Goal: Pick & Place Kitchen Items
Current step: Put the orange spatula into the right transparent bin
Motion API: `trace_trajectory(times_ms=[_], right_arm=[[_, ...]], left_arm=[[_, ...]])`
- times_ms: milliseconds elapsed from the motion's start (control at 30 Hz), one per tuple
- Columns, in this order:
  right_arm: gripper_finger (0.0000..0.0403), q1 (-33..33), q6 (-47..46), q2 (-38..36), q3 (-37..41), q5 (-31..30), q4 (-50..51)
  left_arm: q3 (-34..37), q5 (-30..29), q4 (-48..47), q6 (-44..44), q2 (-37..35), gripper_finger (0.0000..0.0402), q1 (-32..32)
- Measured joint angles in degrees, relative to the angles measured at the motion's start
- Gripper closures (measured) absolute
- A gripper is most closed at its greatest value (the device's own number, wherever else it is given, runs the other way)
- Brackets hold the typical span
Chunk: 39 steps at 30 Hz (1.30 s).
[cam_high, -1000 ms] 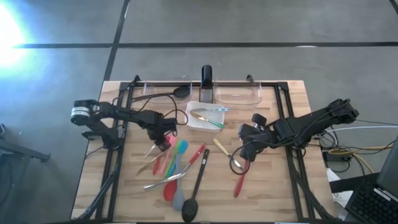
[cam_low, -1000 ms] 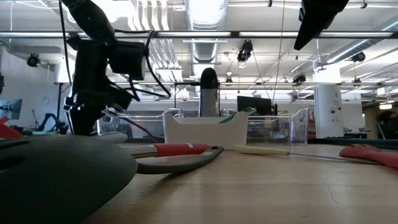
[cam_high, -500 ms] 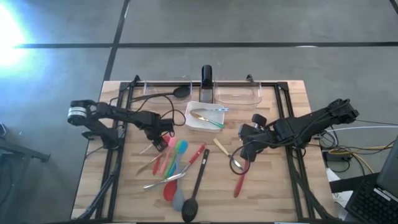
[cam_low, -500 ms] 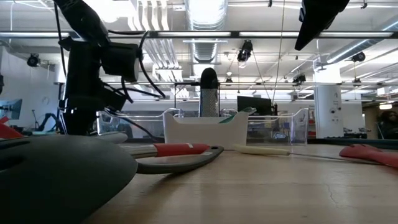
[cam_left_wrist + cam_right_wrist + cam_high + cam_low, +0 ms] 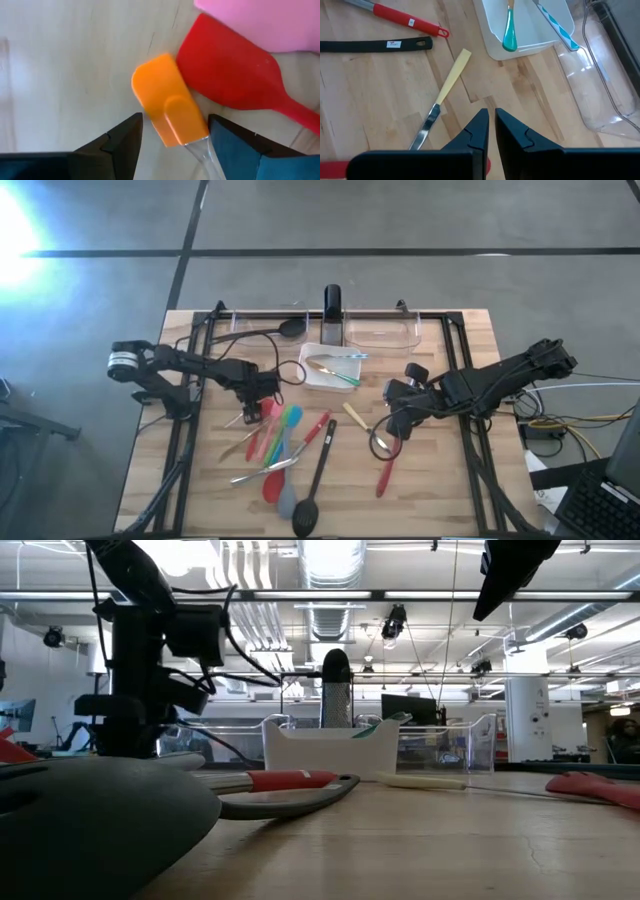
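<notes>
- The left gripper (image 5: pixel 252 410) hangs low over the left half of the wooden surface (image 5: pixel 440 490), at the upper end of the utensil pile. Its dark fingers (image 5: pixel 117 145) are spread, one on each side of a small orange silicone spatula head with a clear handle (image 5: pixel 169 106), which lies flat on the wood and touches neither finger as far as I can tell.
- A red silicone spatula blade (image 5: pixel 227 75) lies just beside the orange head, partly under a pink silicone piece (image 5: pixel 265 25).
- My reading: this is the reach-and-straddle step of a pick. The next move calls for settling the fingers down and closing on the orange head or its clear neck without catching the red blade.
- The rest of the heap, including a long black plastic spoon (image 5: pixel 312 485), stretches toward the near edge.
- A white square dish (image 5: pixel 325 378) sits mid-surface, already holding a teal-tipped spoon (image 5: pixel 509 30).
- The right gripper (image 5: pixel 392 418) waits over the right half, fingers (image 5: pixel 475 132) pressed together on nothing, above a cream-handled metal knife (image 5: pixel 440 97).
</notes>
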<state>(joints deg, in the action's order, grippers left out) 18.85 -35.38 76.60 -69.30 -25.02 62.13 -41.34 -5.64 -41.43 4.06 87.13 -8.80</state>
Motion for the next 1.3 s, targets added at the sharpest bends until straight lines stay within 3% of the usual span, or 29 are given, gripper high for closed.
trace_trajectory(times_ms=[200, 600, 1067, 1300], right_arm=[[0.0376, 0.0, 0.0, 0.0, 0.0, 0.0, -0.1], [0.0376, 0.0, 0.0, 0.0, 0.0, 0.0, -0.3], [0.0376, 0.0, 0.0, 0.0, 0.0, 0.0, -0.3], [0.0376, 0.0, 0.0, 0.0, 0.0, 0.0, -0.4]], left_arm=[[0.0, -2.1, 2.3, -7.2, 0.0, 0.0161, 0.0], [0.4, -3.5, 5.0, -13.5, 0.0, 0.0103, -0.4], [5.3, 4.1, 7.2, -15.8, -0.1, 0.0112, -5.0], [5.5, 6.0, 6.1, -17.1, -0.1, 0.0139, -5.6]])
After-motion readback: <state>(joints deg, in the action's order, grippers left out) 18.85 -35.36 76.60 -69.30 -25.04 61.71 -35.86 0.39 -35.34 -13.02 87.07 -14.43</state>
